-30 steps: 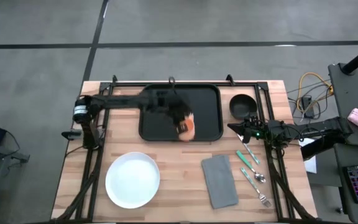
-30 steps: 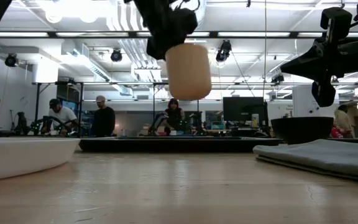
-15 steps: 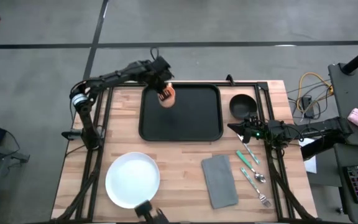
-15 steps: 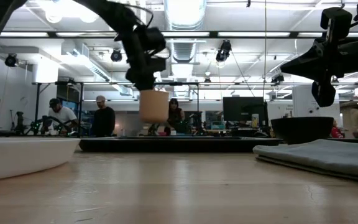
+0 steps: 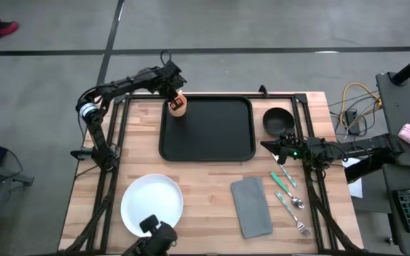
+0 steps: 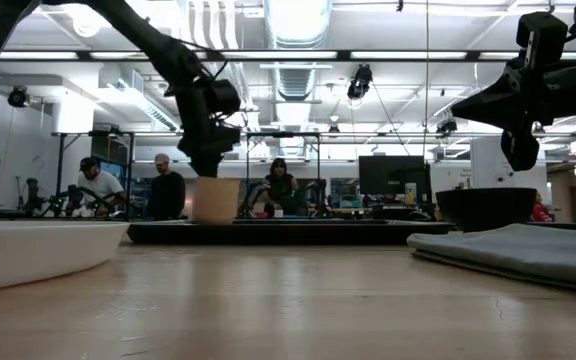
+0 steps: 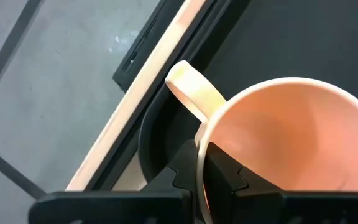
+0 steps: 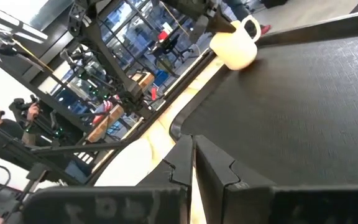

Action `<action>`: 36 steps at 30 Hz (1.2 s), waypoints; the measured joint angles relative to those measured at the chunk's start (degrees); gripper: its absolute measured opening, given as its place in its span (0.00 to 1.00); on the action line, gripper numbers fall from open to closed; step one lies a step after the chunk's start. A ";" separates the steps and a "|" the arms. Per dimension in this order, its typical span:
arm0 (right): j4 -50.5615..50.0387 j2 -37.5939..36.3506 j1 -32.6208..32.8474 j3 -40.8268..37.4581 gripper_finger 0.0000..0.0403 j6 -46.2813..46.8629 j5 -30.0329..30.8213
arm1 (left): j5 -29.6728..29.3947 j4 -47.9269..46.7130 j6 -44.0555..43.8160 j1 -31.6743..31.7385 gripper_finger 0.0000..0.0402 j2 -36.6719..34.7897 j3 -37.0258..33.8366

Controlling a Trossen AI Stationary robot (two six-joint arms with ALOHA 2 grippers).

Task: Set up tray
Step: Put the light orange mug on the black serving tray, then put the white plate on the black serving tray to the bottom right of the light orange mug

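Observation:
A peach mug (image 5: pixel 178 107) stands upright at the far-left corner of the black tray (image 5: pixel 212 131). In the low view the mug (image 6: pixel 215 200) has its base down at the level of the tray's rim (image 6: pixel 298 232). My left gripper (image 5: pixel 174 92) is above it, shut on its rim. My right gripper (image 5: pixel 280 147) is shut and touches nothing. It hovers just off the tray's right edge, near the black bowl (image 5: pixel 276 119). The right wrist view shows the mug (image 8: pixel 238 43) far across the tray (image 8: pixel 328 106). My left gripper (image 7: pixel 201 171) holds the mug by its rim (image 7: pixel 201 146), right beside the handle (image 7: pixel 191 93). One finger (image 7: pixel 225 177) is inside the mug and the other (image 7: pixel 180 168) outside. The fingers come from above, pointing down. The mug is upright; whether its base rests on the tray does not show.
A white plate (image 5: pixel 151 205) lies near the table's near-left corner. A folded grey napkin (image 5: pixel 251 206) and green-handled cutlery (image 5: pixel 288 192) lie near-right of the tray. A dark object (image 5: pixel 155 238) pokes in at the near edge. People (image 6: pixel 168 185) stand in the room beyond the table.
My left gripper has carried the mug from high over the tray's middle toward the tray's far-left corner and down to tray level. The mug has stayed in its hold and now stands upright and low. My right arm has kept still.

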 joint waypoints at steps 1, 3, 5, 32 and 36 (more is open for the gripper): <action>0.00 -0.01 0.00 -0.01 0.02 0.02 0.00 | 0.09 0.78 0.03 0.15 0.00 0.00 -0.73; 0.00 -0.01 0.01 0.00 0.02 0.02 0.00 | 0.15 2.37 0.06 0.15 0.00 0.00 -1.81; 0.00 -0.02 0.02 -0.01 0.02 0.02 0.00 | 0.41 4.80 0.25 0.32 0.00 0.00 -2.81; 0.07 -0.09 0.02 -0.02 0.02 1.31 0.26 | 0.02 -9.44 1.11 0.41 0.67 -0.72 11.61; 0.02 -0.04 0.02 0.00 0.02 1.38 4.72 | 0.99 -14.75 0.46 -0.14 0.70 -1.74 21.29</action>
